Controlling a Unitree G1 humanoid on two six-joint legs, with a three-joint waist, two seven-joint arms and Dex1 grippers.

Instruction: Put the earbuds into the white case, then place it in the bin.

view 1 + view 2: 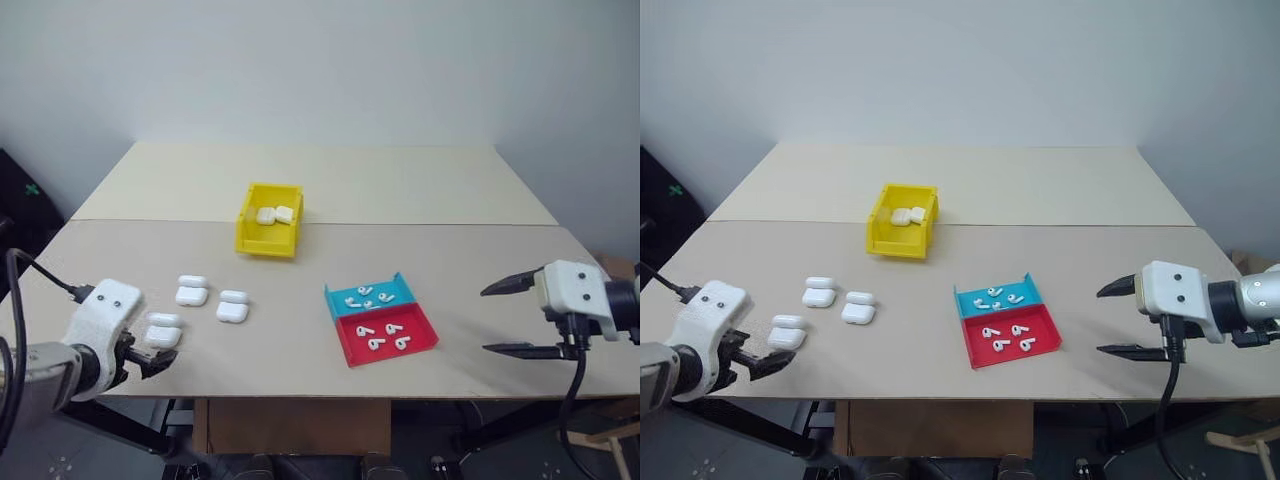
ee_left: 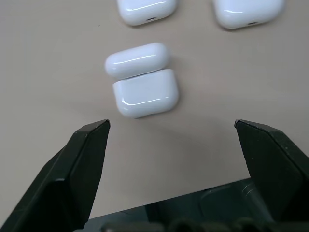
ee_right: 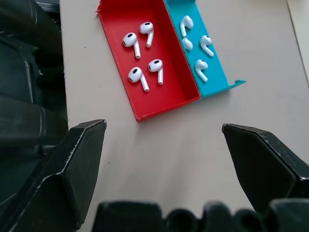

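Three white cases lie with lids flipped open on the left of the table: one (image 1: pixel 191 290), a second (image 1: pixel 232 306), and the nearest (image 1: pixel 163 330). My left gripper (image 1: pixel 152 352) hovers open just in front of that nearest case (image 2: pixel 145 87), which sits ahead of the gap between the fingers and apart from them. Several earbuds (image 3: pixel 140 43) lie in a red tray (image 3: pixel 174 82), and several more (image 3: pixel 200 70) in a blue tray (image 3: pixel 217 79). My right gripper (image 1: pixel 510 318) is open to the right of these trays, holding nothing. The yellow bin (image 1: pixel 265 243) stands mid-table.
Two white cases (image 1: pixel 274 214) lie inside the bin. The red tray (image 1: pixel 420 340) and blue tray (image 1: pixel 340 300) sit side by side right of centre. The table's front edge runs just below both grippers, and a seam crosses the table behind the bin.
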